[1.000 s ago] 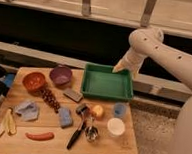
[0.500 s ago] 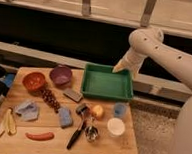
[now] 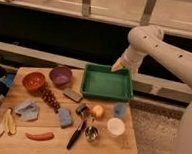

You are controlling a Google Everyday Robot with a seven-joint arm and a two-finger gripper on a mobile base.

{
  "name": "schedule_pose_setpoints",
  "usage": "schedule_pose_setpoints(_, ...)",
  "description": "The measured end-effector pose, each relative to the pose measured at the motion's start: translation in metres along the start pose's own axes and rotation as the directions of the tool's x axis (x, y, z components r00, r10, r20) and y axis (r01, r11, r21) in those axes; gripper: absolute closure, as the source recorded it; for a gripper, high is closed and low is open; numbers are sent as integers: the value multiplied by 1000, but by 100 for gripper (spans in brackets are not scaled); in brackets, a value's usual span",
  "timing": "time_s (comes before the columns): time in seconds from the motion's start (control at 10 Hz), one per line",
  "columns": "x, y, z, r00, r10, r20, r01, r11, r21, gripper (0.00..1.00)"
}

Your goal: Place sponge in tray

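Wooden table (image 3: 104,145) lower left; green tray (image 3: 107,83) at its back right. Your gripper (image 3: 119,67) hovers at tray's far rim, part open and empty. Blue sponge (image 3: 64,117) mid-table, well apart.

A lab-like test space: kitchenware (image 3: 61,75) and food (image 3: 39,135) lie on a wooden table (image 3: 19,144) over carpet (image 3: 153,128); the gripper (image 3: 118,67) hangs at the far corner of the green tray (image 3: 107,83)

Warm, soft light from above (dim behind); the pale gripper (image 3: 118,66) at the green plastic tray's (image 3: 107,85) far right corner looks yellowish.
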Motion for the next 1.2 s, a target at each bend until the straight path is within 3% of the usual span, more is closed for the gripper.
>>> schedule_pose_setpoints(0.1,11,23,-2,997,-80,-13,80,997,-15,27)
schedule_pose_setpoints(0.3,42,63,-3,974,-223,-41,221,974,-46,27)
schedule_pose_setpoints(0.5,79,108,1,934,-351,-69,345,935,-83,27)
schedule_pose_setpoints(0.6,102,130,0,917,-394,-64,384,915,-121,27)
schedule_pose_setpoints(0.8,131,148,-5,897,-441,-34,432,890,-148,27)
schedule_pose_setpoints(0.9,138,155,-6,890,-455,-29,446,882,-155,27)
schedule_pose_setpoints(1.2,138,154,-6,890,-454,-28,445,882,-159,27)
